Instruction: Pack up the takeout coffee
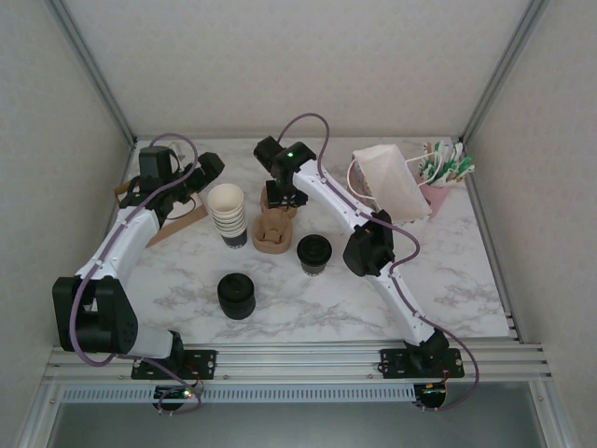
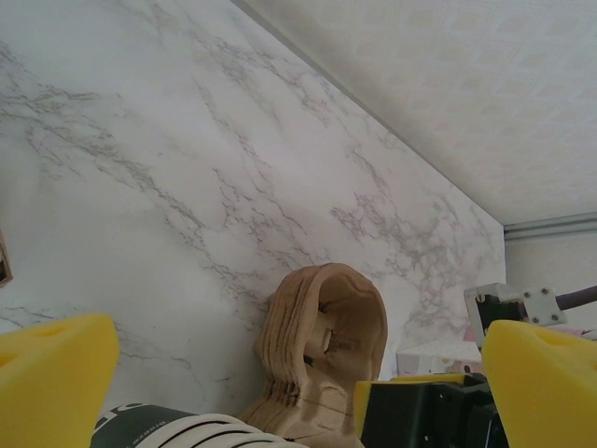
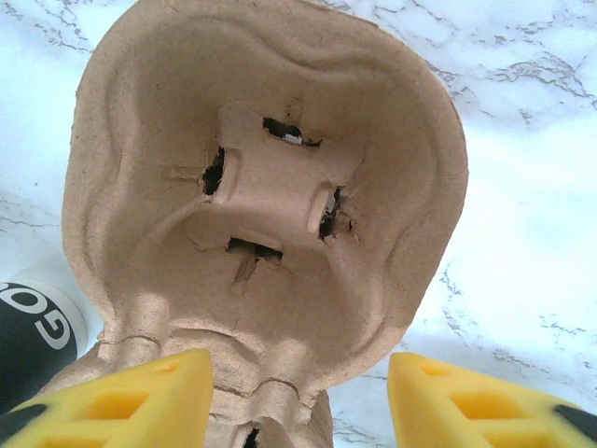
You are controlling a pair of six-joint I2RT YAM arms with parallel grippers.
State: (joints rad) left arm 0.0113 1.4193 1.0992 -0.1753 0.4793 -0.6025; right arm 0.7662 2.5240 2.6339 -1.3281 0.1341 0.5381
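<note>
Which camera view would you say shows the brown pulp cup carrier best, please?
The right wrist view: the cup carrier sits close and sharp, its well and floor slits plain. The top external view shows it small and distant. The left wrist view shows one end, low in frame.

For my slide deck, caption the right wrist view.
Right gripper, jaws apart, over a molded pulp cup carrier on the marble table.
</note>
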